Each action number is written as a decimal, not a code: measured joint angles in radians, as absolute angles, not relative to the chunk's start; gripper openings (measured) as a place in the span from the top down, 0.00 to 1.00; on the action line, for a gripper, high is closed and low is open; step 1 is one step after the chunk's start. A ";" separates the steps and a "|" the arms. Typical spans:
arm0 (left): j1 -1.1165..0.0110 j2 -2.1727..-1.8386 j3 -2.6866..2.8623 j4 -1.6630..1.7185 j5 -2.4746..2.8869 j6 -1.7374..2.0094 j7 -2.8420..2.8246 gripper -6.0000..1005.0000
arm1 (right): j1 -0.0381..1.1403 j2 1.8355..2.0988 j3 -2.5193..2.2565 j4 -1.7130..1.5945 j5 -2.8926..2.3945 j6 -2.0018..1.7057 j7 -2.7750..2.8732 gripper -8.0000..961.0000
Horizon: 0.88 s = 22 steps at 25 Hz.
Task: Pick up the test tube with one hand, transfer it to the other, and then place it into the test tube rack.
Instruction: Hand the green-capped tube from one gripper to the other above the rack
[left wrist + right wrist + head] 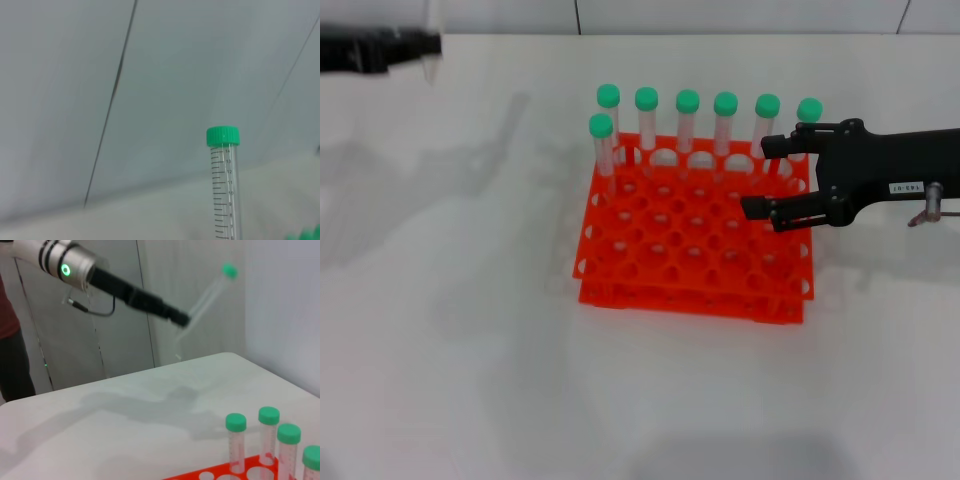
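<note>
My left gripper [425,45], black and unlabelled, is at the far left corner of the table, shut on the test tube [428,62]. The tube's lower end shows faintly below the fingers. In the right wrist view the left gripper [182,319] holds the tube [207,297] tilted in the air, green cap up. The left wrist view shows the capped tube [225,185] close up. My right gripper [760,177], with a white label, is open and empty over the right side of the orange test tube rack [690,250].
Several green-capped tubes [687,120] stand upright in the rack's back row, and one more [603,145] stands in the row in front at the left. They also show in the right wrist view [236,440]. White tabletop surrounds the rack.
</note>
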<state>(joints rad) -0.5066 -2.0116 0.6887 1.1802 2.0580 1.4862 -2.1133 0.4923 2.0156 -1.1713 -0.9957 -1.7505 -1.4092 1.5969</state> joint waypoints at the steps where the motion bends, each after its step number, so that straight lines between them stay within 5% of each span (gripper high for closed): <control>1: -0.503 -2.010 0.681 1.182 2.020 1.486 -2.093 0.80 | 0.492 2.016 -1.171 -0.996 -1.750 -1.409 1.597 0.11; 22: -0.659 -2.013 0.705 0.788 1.737 1.465 -1.542 0.79 | 0.492 2.012 -1.170 -1.008 -1.695 -1.399 1.558 0.11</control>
<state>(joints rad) -0.6589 -2.0133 0.7053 0.7876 1.7368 1.4650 -1.5416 0.4924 2.0125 -1.1700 -1.0084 -1.6951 -1.3988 1.5579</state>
